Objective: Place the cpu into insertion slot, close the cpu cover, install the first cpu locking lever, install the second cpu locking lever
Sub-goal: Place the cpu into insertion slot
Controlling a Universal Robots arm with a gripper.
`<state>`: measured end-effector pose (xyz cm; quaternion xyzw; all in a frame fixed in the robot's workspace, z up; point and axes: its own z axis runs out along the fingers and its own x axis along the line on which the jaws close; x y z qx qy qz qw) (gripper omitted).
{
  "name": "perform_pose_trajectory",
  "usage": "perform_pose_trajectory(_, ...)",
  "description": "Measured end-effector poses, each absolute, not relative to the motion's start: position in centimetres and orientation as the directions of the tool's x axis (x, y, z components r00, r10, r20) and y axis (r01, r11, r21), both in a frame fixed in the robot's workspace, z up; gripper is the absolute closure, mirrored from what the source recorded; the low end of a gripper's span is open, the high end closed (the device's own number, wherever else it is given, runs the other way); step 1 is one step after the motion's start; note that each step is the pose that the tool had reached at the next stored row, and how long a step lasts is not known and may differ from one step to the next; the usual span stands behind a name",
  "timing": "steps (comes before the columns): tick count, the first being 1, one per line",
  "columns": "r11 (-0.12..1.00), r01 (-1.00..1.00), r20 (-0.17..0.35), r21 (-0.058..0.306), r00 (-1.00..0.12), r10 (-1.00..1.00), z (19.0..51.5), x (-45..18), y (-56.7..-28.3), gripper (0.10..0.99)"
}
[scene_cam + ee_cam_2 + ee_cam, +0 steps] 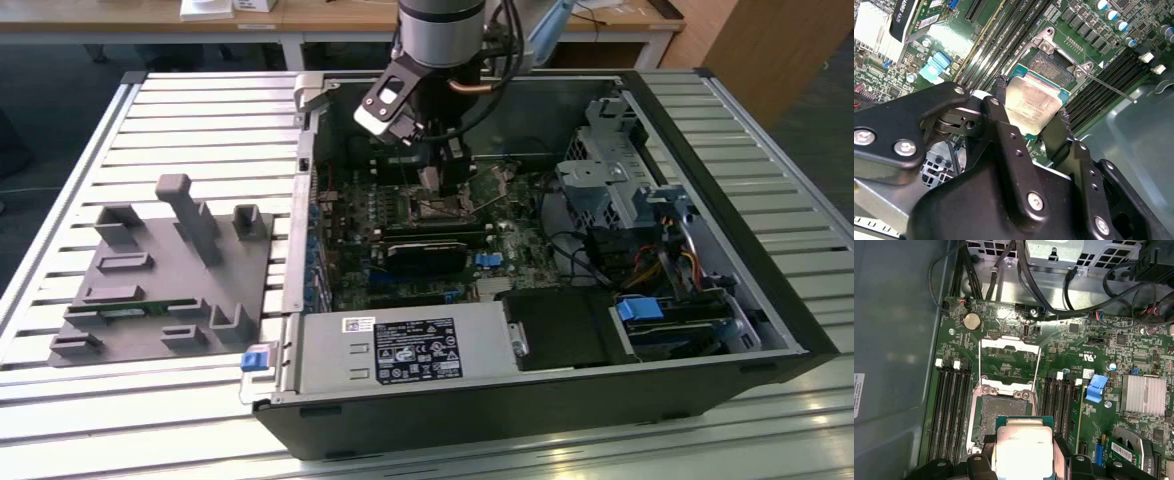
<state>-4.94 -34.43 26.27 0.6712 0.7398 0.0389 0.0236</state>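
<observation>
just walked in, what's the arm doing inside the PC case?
The gripper is shut on the cpu and holds it at the edge of the insertion slot, not yet seated in it. The cpu cover is swung open beyond the slot. A thin locking lever stands free beside it.

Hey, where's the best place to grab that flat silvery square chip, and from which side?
By two opposite thin edges, from above: the flat silvery-beige square cpu offers no other hold, and the black gripper pinches it so near the dark-framed insertion slot.
</observation>
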Motion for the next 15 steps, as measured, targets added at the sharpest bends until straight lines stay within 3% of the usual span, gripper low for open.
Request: perform_pose_trajectory(15, 0.097, 0.991, 0.017, 0.089, -0.099, 0.995, 25.52, -4.95, -34.18, 0.549)
